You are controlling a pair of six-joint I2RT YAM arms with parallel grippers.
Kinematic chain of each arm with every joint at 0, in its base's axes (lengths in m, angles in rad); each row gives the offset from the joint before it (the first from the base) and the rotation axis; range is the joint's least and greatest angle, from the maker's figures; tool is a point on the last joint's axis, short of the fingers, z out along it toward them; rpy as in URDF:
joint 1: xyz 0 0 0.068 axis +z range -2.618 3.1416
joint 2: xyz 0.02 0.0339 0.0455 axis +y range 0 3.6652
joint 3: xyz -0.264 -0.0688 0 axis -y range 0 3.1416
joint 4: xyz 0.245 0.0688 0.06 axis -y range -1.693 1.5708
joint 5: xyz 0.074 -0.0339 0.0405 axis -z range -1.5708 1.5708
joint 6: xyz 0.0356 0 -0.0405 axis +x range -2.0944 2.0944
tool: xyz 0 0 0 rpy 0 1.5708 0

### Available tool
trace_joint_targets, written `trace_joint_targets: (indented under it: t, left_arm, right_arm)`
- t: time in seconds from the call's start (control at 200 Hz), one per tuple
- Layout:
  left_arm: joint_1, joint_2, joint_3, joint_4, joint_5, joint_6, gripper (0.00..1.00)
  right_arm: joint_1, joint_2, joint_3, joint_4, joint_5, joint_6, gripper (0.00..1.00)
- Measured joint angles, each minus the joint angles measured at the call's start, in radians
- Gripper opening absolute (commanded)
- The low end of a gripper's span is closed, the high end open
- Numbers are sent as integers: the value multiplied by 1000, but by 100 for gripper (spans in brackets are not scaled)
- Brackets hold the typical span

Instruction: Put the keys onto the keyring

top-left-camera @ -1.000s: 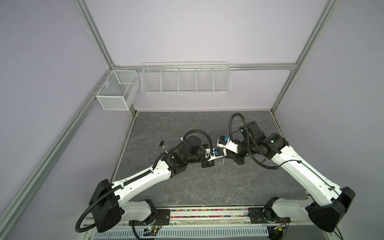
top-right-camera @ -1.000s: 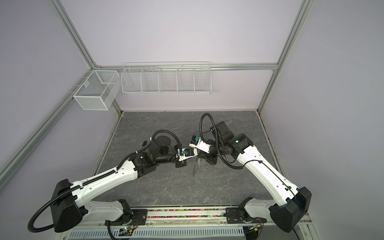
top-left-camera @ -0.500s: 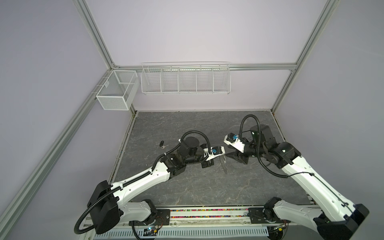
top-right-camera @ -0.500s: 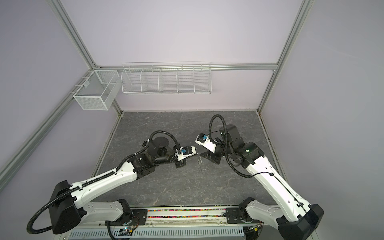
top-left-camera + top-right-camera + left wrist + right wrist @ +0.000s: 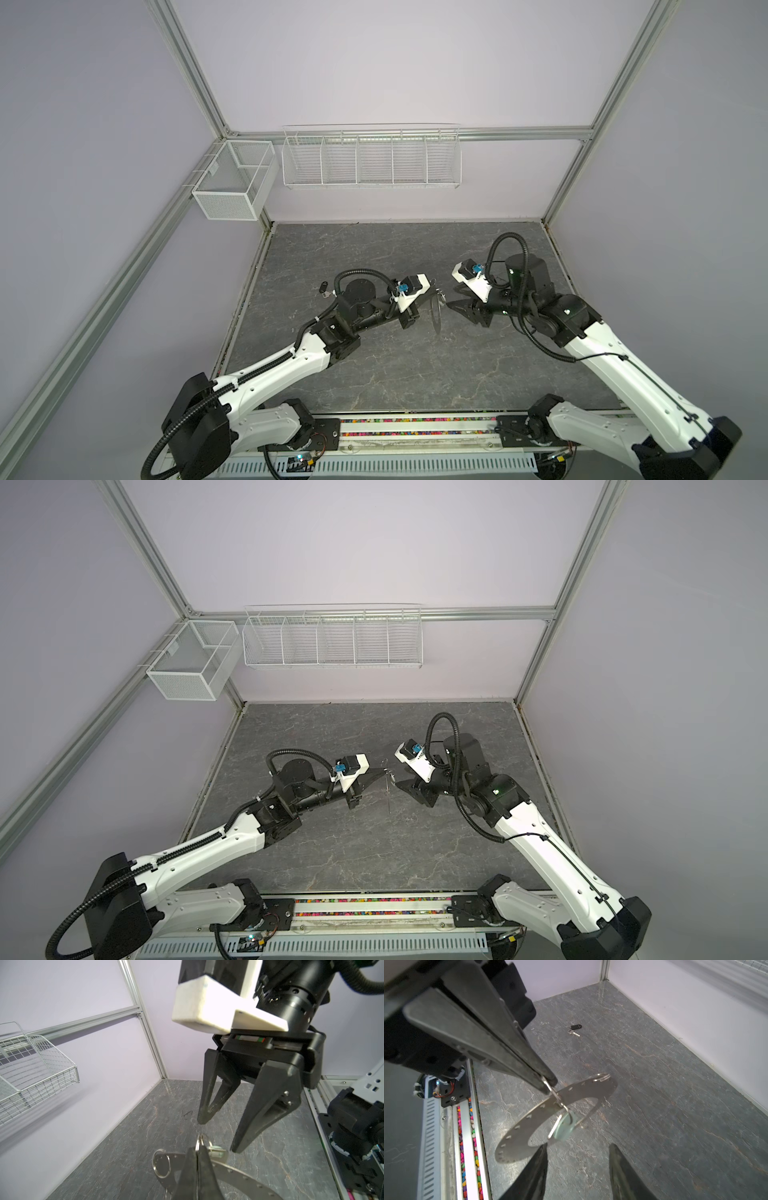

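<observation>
Right gripper [image 5: 219,1134] has backed off, jaws spread; left gripper [image 5: 548,1084] pinches the keyring [image 5: 517,1128] by a loop, mint key [image 5: 563,1128] attached. Black key [image 5: 575,1027] remains loose.

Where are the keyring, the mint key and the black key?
keyring [image 5: 519,1136]: right wrist view, flat band of disc.
mint key [image 5: 564,1127]: right wrist view, plastic head.
black key [image 5: 576,1027]: right wrist view, black head.

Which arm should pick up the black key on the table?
Probably right: the right gripper is open and empty; the left gripper holds the keyring by a loop, though the black key lies nearer it.
</observation>
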Motion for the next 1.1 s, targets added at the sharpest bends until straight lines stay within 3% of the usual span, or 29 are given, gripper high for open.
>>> trace_joint_targets:
  t: [0.24, 0.57, 0.685, 0.835, 0.895, 1.035, 1.1]
  left_arm:
    - [0, 2, -17, 134, -30, -61, 0]
    - [0, 11, -17, 171, -31, -85, 0]
    - [0, 12, -16, 171, -31, -84, 0]
    - [0, 18, -16, 171, -35, -84, 0]
    - [0, 19, -16, 172, -38, -84, 0]
    - [0, 24, -16, 174, -45, -84, 0]
    - [0, 27, -15, 174, -49, -85, 0]
  right_arm:
    - [1, 44, 0, 68, -44, 48, 48]
    - [2, 61, 0, 152, -37, 108, 36]
    - [3, 61, 0, 157, -37, 113, 26]
    - [4, 61, 0, 158, -37, 111, 23]
    - [4, 61, 0, 158, -36, 110, 26]
    - [8, 61, 0, 158, -28, 103, 48]
    - [13, 61, 0, 158, -18, 97, 49]
